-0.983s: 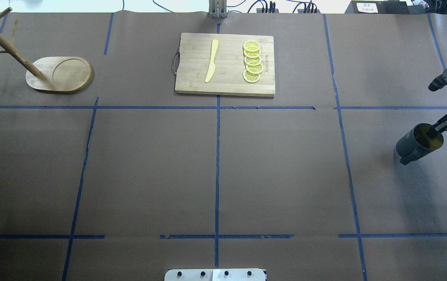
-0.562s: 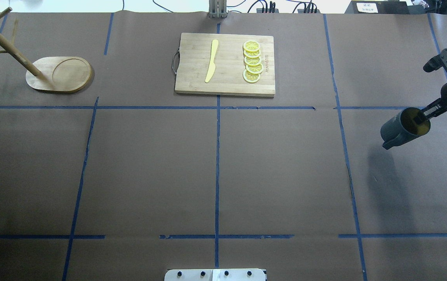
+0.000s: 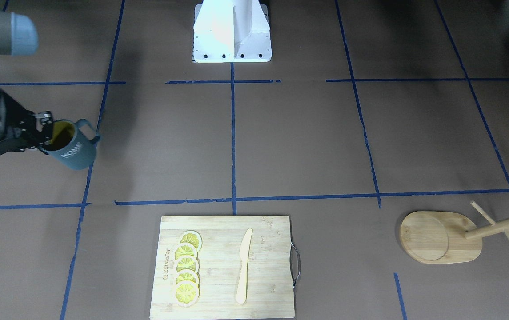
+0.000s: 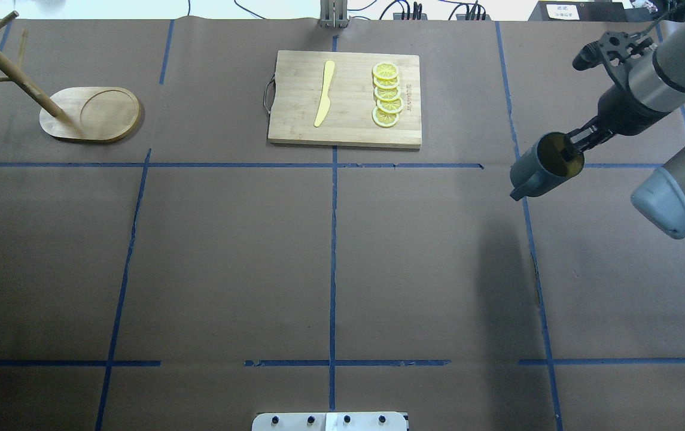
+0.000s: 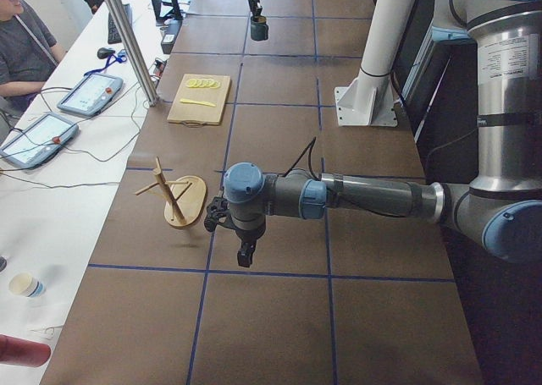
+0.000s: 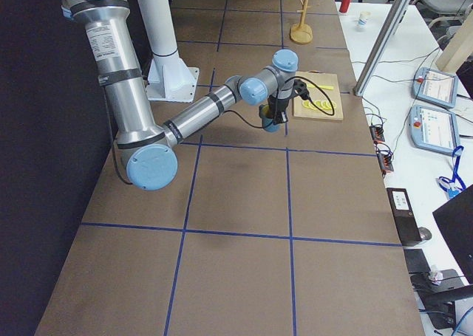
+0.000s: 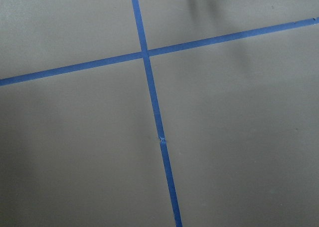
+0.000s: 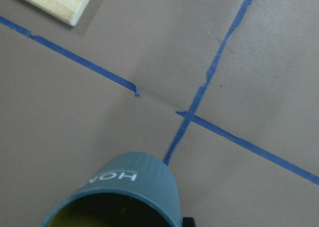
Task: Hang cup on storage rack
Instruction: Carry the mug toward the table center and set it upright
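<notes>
The cup [image 4: 538, 170], dark grey-blue with a yellow inside and white "HOME" lettering, hangs tilted above the table at the right. My right gripper [image 4: 574, 148] is shut on its rim, one finger inside. The cup also shows in the front view [image 3: 73, 149] and low in the right wrist view [image 8: 130, 189]. The storage rack [image 4: 94, 114], a light wooden mug tree with an oval base, stands at the far left, well away from the cup. My left gripper [image 5: 245, 255] shows only in the left side view, near the rack [image 5: 180, 200]; I cannot tell whether it is open or shut.
A bamboo cutting board [image 4: 294, 102] lies at the far middle with a yellow knife [image 4: 324, 93] and several lemon slices [image 4: 387, 96] on it. Blue tape lines cross the brown table cover. The robot base plate [image 4: 330, 421] is at the near edge.
My right arm has carried the cup to the left and toward the far side, from the right edge of the table. The rack and board have not moved.
</notes>
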Action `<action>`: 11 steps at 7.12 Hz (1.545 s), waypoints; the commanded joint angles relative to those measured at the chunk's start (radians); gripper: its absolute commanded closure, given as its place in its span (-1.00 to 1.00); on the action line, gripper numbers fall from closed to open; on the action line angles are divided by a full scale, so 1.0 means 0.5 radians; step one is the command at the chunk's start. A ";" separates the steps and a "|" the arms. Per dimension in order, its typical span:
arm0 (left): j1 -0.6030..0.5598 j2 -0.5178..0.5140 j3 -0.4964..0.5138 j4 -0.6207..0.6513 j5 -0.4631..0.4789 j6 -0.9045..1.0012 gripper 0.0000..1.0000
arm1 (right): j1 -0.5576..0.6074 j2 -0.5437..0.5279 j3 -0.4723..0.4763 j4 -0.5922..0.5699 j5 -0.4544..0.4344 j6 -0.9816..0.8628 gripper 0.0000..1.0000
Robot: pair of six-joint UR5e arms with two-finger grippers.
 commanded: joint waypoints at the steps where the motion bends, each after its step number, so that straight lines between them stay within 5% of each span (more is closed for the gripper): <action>1: 0.000 0.001 -0.003 -0.001 -0.001 0.000 -1.00 | -0.232 0.212 0.017 -0.057 -0.114 0.438 1.00; 5: 0.003 -0.002 -0.006 -0.001 -0.001 0.000 -1.00 | -0.732 0.510 -0.059 -0.118 -0.541 1.013 1.00; 7: 0.003 -0.002 -0.006 -0.001 -0.001 0.000 -1.00 | -0.877 0.737 -0.270 -0.155 -0.660 1.233 1.00; 11: 0.003 0.001 -0.003 0.002 -0.001 0.000 -1.00 | -0.960 0.989 -0.590 -0.149 -0.667 1.360 1.00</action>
